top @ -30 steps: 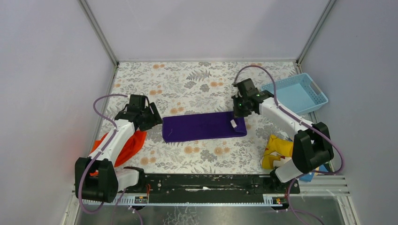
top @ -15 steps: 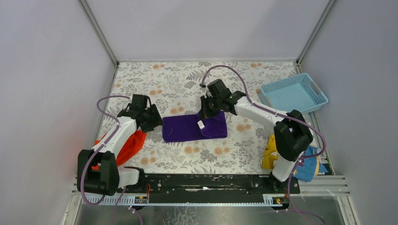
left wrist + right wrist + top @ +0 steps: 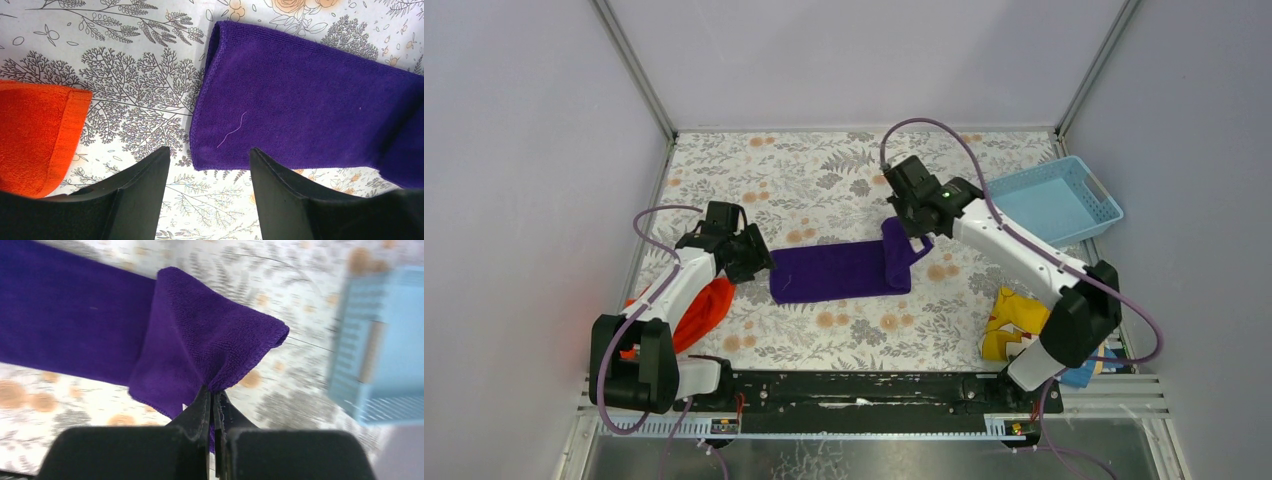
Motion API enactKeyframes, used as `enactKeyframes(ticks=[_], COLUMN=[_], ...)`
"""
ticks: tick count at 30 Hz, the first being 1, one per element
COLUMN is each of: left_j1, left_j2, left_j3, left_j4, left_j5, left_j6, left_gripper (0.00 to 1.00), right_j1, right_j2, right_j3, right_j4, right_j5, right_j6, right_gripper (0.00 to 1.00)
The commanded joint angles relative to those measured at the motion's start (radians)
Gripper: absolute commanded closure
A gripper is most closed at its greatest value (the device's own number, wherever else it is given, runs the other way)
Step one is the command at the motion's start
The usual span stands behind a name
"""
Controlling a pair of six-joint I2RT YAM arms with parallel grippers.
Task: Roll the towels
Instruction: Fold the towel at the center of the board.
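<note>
I see purple towel (image 3: pixel 834 270) flat between arms, right end lifted, folded over. Right gripper (image 3: pixel 212 396) pinches that end — cloth soft, light, droops from jaws. Left gripper (image 3: pixel 210 160) spread, empty, above left hem. I'd grip hem corners. Orange towel (image 3: pixel 707 308) bunched by left arm.

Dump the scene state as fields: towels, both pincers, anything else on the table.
purple towel: mostly flat on the table, right end pinched up and doubled back
orange-red towel: bunched at the left side, untouched
left pincer: open, at the purple towel's left end, holding nothing
right pincer: shut on the purple towel's right end
blue basket: far right, empty
yellow printed cloth: near right
roll: not yet formed
</note>
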Motion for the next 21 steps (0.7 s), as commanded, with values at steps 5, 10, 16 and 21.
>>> enactKeyframes(ticks=[5, 10, 16, 21], left_j1=[-0.004, -0.005, -0.004, -0.005], left_j2=[-0.009, -0.009, 0.000, 0.009], left_j3=[0.014, 0.013, 0.016, 0.018], left_j4=[0.001, -0.001, 0.001, 0.006], left_j5=[0.012, 0.014, 0.019, 0.027], left_j6=[0.018, 0.026, 0.031, 0.033], left_gripper=[0.41, 0.41, 0.41, 0.41], right_j1=[-0.096, -0.184, -0.275, -0.303], right_j2=[-0.140, -0.188, -0.207, -0.207], right_j3=[0.024, -0.006, -0.049, -0.056], right_j4=[-0.187, -0.152, -0.097, -0.058], right_j5=[0.401, 0.477, 0.535, 0.517], right_j6=[-0.186, -0.271, -0.367, -0.394], right_gripper=[1.00, 1.00, 1.00, 1.00])
